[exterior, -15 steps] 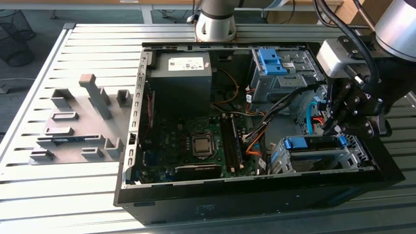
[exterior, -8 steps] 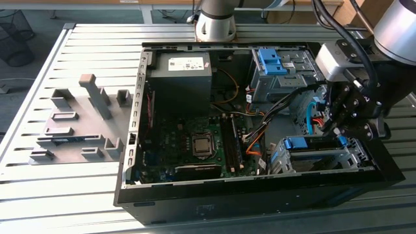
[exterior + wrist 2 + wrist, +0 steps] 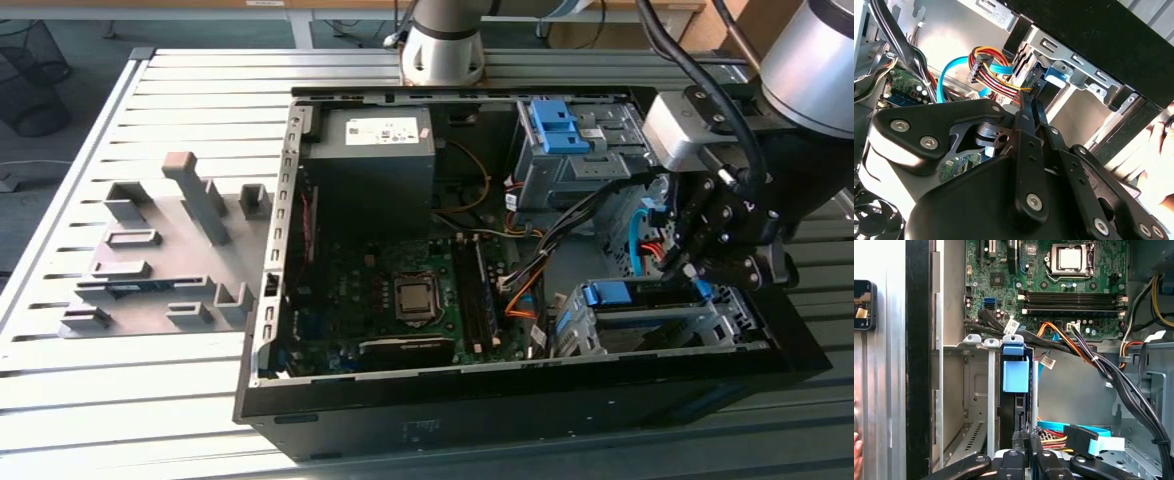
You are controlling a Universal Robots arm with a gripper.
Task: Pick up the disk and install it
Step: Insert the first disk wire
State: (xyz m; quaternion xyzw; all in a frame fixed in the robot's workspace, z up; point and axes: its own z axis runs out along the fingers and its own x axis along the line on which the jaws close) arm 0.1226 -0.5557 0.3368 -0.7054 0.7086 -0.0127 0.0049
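The jaws are pressed together, with nothing between them. The gripper (image 3: 697, 272) hangs over the lower right part of the open computer case (image 3: 400, 405) in the exterior view. Its tip is just above a grey metal cage (image 3: 657, 318).

The disk (image 3: 625, 293) sits in that cage, and its blue end faces up toward the gripper. In the first wrist view the gripper (image 3: 1026, 435) is at the bottom of the frame. The disk (image 3: 1016, 374) stands on its edge in the middle of the frame, between the cage's thin metal walls. In the second wrist view the gripper (image 3: 1029, 102) points at the blue end of the disk (image 3: 1056, 76). I cannot tell if they touch.

A bundle of orange, yellow and black wires (image 3: 1081, 352) runs beside the cage. A flat light blue cable (image 3: 946, 75) curls close by.

Farther out is the green main board (image 3: 400, 290) with its square chip socket (image 3: 1070, 257). A dark grey box with a white sticker (image 3: 374, 150) sits at the top of the case. A second cage with a blue latch (image 3: 558, 128) is to its right.

The case rests on a slatted metal desk (image 3: 120, 400). A grey tray of blocks (image 3: 160, 250) lies on the left. A person's hand (image 3: 1160, 165) shows at the right edge of the second wrist view.
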